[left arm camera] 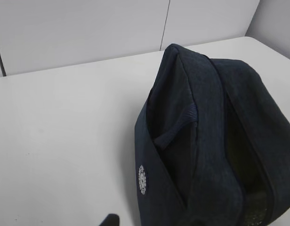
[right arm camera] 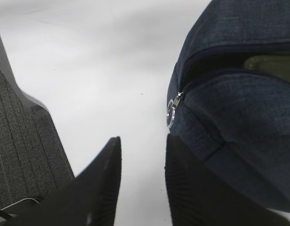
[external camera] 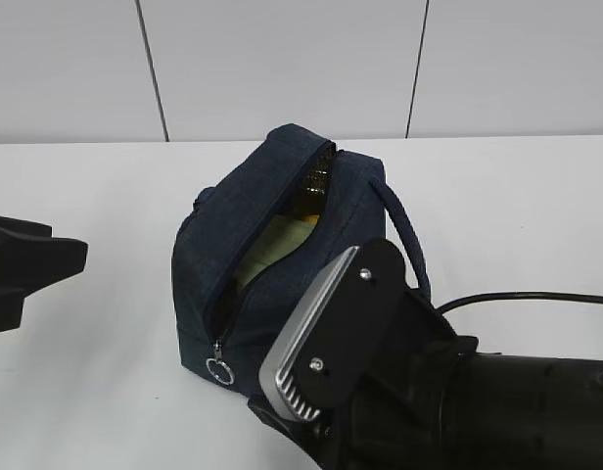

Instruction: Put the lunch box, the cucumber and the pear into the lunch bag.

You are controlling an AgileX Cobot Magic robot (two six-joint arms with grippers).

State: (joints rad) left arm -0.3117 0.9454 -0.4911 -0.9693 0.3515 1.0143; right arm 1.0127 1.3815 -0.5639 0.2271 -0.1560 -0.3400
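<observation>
The navy lunch bag (external camera: pixel 253 215) stands mid-table with its top zipper partly open and its ring pull (external camera: pixel 221 370) at the near end. A pale green lunch box lid (external camera: pixel 272 245) shows inside the opening. A dark olive-yellow shape (external camera: pixel 313 201) lies deeper in; I cannot tell whether it is the pear or the cucumber. My right gripper (external camera: pixel 272 403) is open and empty, just beside the bag's near end. In the right wrist view the gripper (right arm camera: pixel 143 139) sits left of the ring pull (right arm camera: pixel 171 113). My left gripper (external camera: pixel 47 259) is apart at the far left; only one fingertip (left arm camera: pixel 109 220) shows in its wrist view.
The bag's loop handle (external camera: pixel 404 230) hangs on its right side. A black cable (external camera: pixel 536 297) hangs above the table at the right arm. White wall panels stand behind the table. A grey textured surface (right arm camera: pixel 22 141) is at the left of the right wrist view.
</observation>
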